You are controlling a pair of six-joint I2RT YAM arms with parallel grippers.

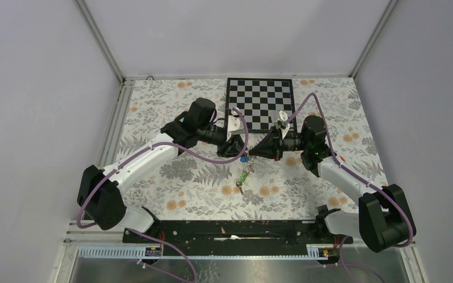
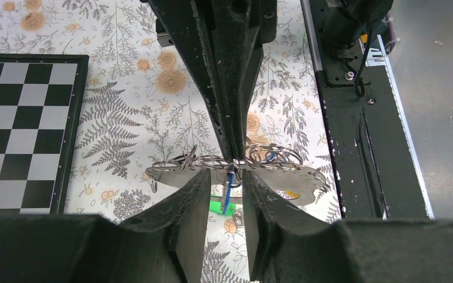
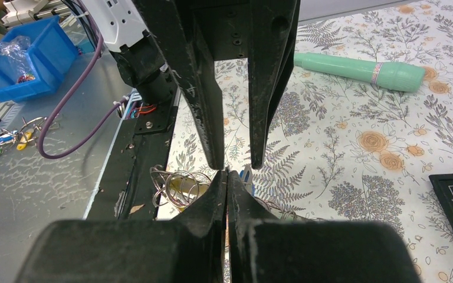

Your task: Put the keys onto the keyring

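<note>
Top external view has both arms meeting tip to tip over the middle of the table (image 1: pixel 171 112), just nearer than the chessboard (image 1: pixel 259 97) that sits at the far edge. The right gripper (image 1: pixel 253 152) is pressed fully closed and, as far as I can make out, pinches the keyring (image 2: pixel 212 160), a tangle of thin silvery loops up off the surface. The left gripper (image 1: pixel 239 151) faces it with its fingers partly apart and a clear gap between them, gripping nothing. The keys (image 1: pixel 245 173) dangle below the tips. A blue key (image 2: pixel 229 191) hangs in the left gripper's gap, with a green key (image 2: pixel 215 206) beside it.
</note>
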